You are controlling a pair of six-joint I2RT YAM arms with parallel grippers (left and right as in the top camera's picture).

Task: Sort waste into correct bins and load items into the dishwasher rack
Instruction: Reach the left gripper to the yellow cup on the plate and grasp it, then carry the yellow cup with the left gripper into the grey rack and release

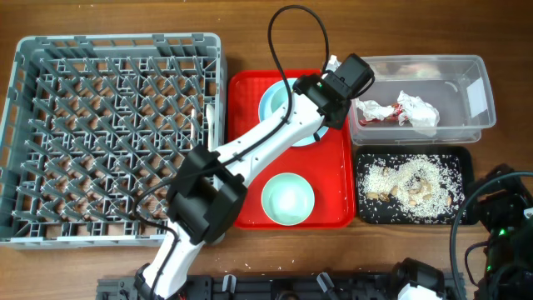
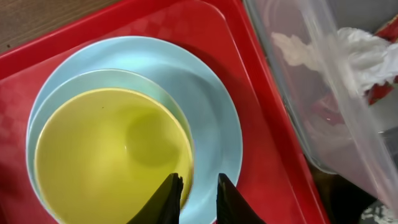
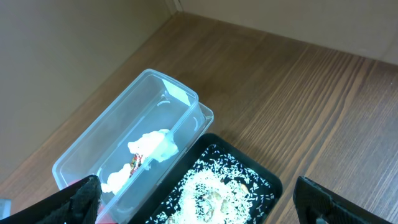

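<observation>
My left gripper [image 2: 194,186] reaches over the red tray's far end and is closing on the rim of the small yellow cup [image 2: 106,155]. One finger is inside the cup and the other outside. The cup stands in a pale bowl on the light blue plate [image 2: 211,106], which also shows in the overhead view [image 1: 273,100]. The pale green bowl [image 1: 288,198] sits at the tray's near end. The crumpled napkin [image 1: 408,108] lies in the clear tub [image 1: 475,92]. Grain scraps [image 1: 408,179] cover the black tray [image 1: 463,162]. My right gripper [image 3: 196,196] is open and empty to the right of the black tray [image 3: 261,180]. I cannot make out the fork and spoon.
The grey dishwasher rack [image 1: 117,50] fills the table's left side. The red serving tray [image 1: 333,192] lies between the rack and the two bins. The right arm's base and cables [image 1: 500,233] are at the near right corner. Bare wood lies beyond the tub [image 3: 298,81].
</observation>
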